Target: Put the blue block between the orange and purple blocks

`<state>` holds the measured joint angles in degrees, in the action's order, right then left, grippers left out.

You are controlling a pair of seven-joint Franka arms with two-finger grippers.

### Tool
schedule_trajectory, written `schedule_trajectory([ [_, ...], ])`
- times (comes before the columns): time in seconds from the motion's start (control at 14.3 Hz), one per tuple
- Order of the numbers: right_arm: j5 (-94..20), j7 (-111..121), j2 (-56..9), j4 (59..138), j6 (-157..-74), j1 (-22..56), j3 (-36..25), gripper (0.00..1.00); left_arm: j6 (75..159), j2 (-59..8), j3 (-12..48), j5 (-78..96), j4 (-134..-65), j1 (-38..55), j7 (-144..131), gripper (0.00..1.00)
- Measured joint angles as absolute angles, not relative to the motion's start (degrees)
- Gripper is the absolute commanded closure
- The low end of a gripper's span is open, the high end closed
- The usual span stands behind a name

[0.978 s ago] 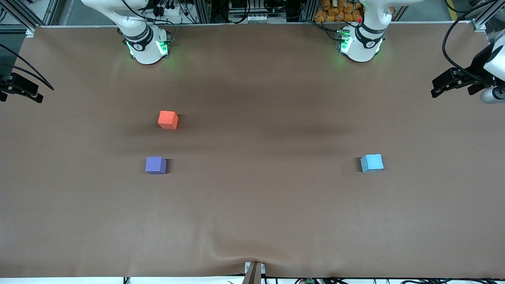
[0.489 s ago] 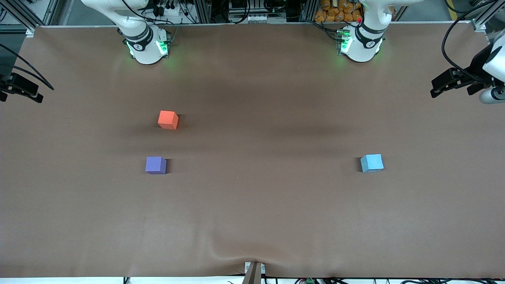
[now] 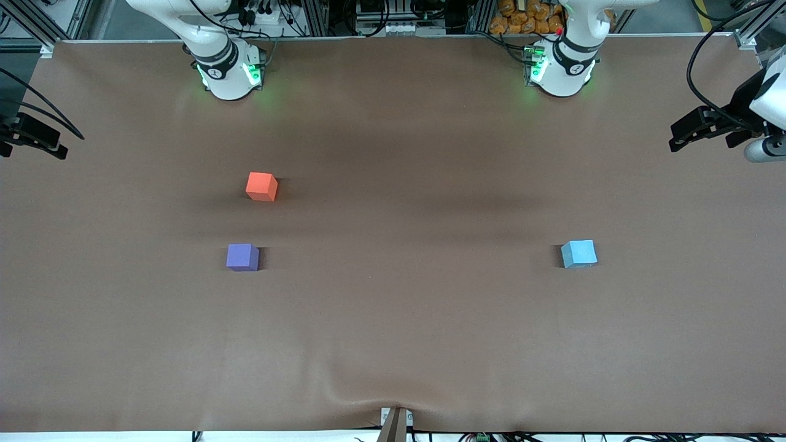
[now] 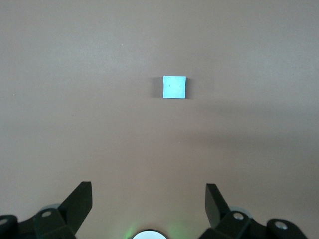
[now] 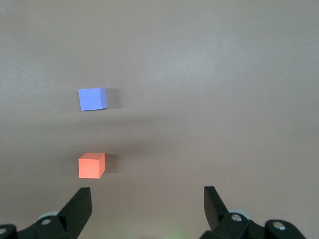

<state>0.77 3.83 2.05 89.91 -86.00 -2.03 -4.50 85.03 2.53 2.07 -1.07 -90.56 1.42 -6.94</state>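
Note:
The sky-blue block (image 3: 579,253) sits alone on the brown table toward the left arm's end. It also shows in the left wrist view (image 4: 174,87). The orange block (image 3: 261,186) and the purple block (image 3: 242,256) sit toward the right arm's end, the purple one nearer the front camera, with a gap between them. Both show in the right wrist view, orange (image 5: 91,165) and purple (image 5: 92,98). My left gripper (image 4: 148,191) is open and empty, high over the table short of the blue block. My right gripper (image 5: 148,194) is open and empty, high above the table beside the orange block.
A brown mat (image 3: 393,319) covers the table, with a small ripple at its front edge (image 3: 368,396). The arm bases (image 3: 230,70) stand along the back. Dark hand parts and cables show at both side edges of the front view.
The left arm's hand at the edge of the front view has shifted very slightly. The three blocks and the right arm have not moved.

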Motion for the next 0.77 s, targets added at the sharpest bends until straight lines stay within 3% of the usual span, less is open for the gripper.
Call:
schedule_trajectory([
  [0.77,0.7,3.8,2.1,89.9,-85.9,-2.0,-4.5,0.00,85.1,-0.2,2.1,-1.1,-91.4,1.4,-6.9,0.00],
])
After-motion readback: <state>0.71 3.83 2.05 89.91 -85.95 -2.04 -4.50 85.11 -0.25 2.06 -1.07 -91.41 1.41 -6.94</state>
